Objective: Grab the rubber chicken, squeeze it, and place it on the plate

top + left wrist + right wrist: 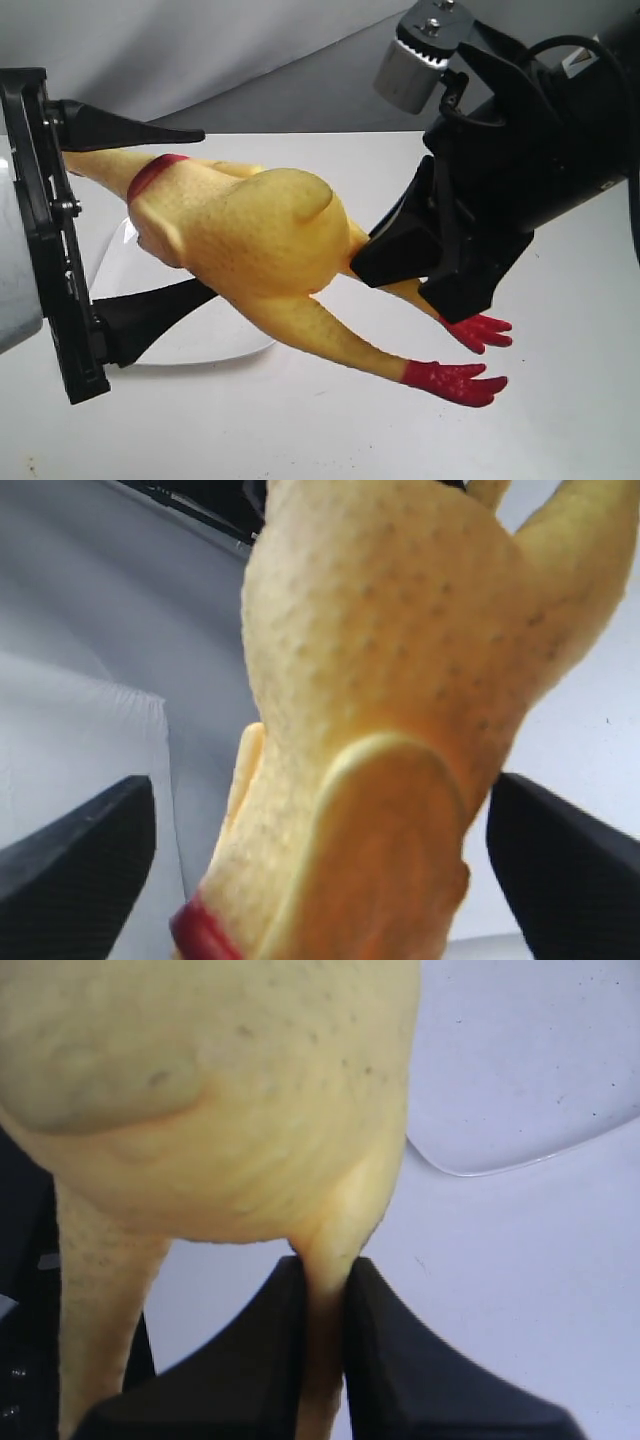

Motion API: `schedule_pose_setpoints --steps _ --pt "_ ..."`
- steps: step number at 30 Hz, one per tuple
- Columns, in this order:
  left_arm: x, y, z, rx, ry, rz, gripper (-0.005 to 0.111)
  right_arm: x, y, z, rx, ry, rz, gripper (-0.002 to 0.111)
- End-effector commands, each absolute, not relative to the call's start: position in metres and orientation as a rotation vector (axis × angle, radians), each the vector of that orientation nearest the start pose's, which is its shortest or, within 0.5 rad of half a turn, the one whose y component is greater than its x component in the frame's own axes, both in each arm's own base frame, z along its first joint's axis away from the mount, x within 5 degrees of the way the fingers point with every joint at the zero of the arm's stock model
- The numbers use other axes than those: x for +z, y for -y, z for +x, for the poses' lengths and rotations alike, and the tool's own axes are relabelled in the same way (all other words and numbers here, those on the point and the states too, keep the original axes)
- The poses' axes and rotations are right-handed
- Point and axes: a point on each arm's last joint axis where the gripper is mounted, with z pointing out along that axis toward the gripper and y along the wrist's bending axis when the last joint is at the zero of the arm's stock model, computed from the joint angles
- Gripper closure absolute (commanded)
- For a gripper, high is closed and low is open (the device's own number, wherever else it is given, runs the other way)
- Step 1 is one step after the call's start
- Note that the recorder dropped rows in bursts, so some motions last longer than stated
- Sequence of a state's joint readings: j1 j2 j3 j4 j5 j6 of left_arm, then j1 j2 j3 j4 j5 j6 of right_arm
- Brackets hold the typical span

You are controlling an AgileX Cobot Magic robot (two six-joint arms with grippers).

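From my station, the rubber chicken [250, 230] is up in the air, clear of the white tabletop [300, 430], lying roughly level with its neck toward the left arm and its legs toward the right arm. The right end effector [395, 280] is clamped on one leg right where it joins the body. In the right wrist view its two black fingers [400, 1360] pinch that thin yellow leg between them with no gap to speak of. The other leg hangs free, and both red feet [455, 380] stick out beyond the right arm, above the tabletop and touching nothing.

The left end effector [205, 210] is spread wide around the front half of the toy. One finger sits above the neck near the red collar [150, 175] and the other sits under the belly. In the left wrist view the fingers [80, 850] stand far out at either side, with the bumpy body filling the space between. I see clear daylight on one side, and on the other I cannot tell whether the finger touches the rubber.

The plate [200, 345] rests on the tabletop farther back than the chicken's front half, partly hidden by the body and the lower left finger. The toy is not touching it
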State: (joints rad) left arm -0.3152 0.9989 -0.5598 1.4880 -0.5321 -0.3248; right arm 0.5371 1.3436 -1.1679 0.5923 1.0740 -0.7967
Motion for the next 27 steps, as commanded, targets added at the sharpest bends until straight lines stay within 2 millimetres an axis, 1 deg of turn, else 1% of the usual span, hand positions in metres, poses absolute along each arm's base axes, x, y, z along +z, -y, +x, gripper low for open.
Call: schedule_pose_setpoints --steps 1,4,7,8,10,11,14,24,25,27 --pt "0.2937 0.1054 0.1753 0.066 -1.126 1.426 0.026 0.3393 -0.1739 0.2009 0.714 -2.146 -1.403 0.108" --pt "0.2938 0.1056 0.1752 0.063 -1.124 1.427 0.039 0.3393 -0.1739 0.2009 0.714 -2.146 -1.403 0.108" --pt "0.2939 0.1058 0.1749 0.059 -1.123 1.426 0.055 0.3393 -0.1739 0.2009 0.714 -2.146 -1.403 0.108" --pt "0.2939 0.1058 0.1749 0.057 -1.124 1.425 0.064 0.3393 -0.1739 0.2009 0.714 -2.146 -1.403 0.108" --pt "0.2939 0.1058 0.1749 0.043 -1.139 1.414 0.076 0.3393 -0.1739 0.2009 0.714 -2.146 -1.403 0.108" --pt "0.2939 0.1058 0.1749 0.032 -1.149 1.405 0.086 0.3393 -0.1739 0.2009 0.714 -2.146 -1.403 0.108" --pt "0.2939 0.1058 0.1749 0.017 -1.164 1.393 0.107 0.3393 -0.1739 0.2009 0.714 -2.146 -1.403 0.108" --pt "0.2927 0.1051 0.1754 0.036 -1.167 1.407 0.105 0.3393 -0.1739 0.2009 0.714 -2.146 -1.403 0.108" --pt "0.2921 0.1044 0.1758 0.050 -1.170 1.415 0.102 0.3393 -0.1739 0.2009 0.714 -2.146 -1.403 0.108" --pt "0.2915 0.1027 0.1775 0.074 -1.188 1.409 0.091 0.3393 -0.1739 0.2009 0.714 -2.146 -1.403 0.108"
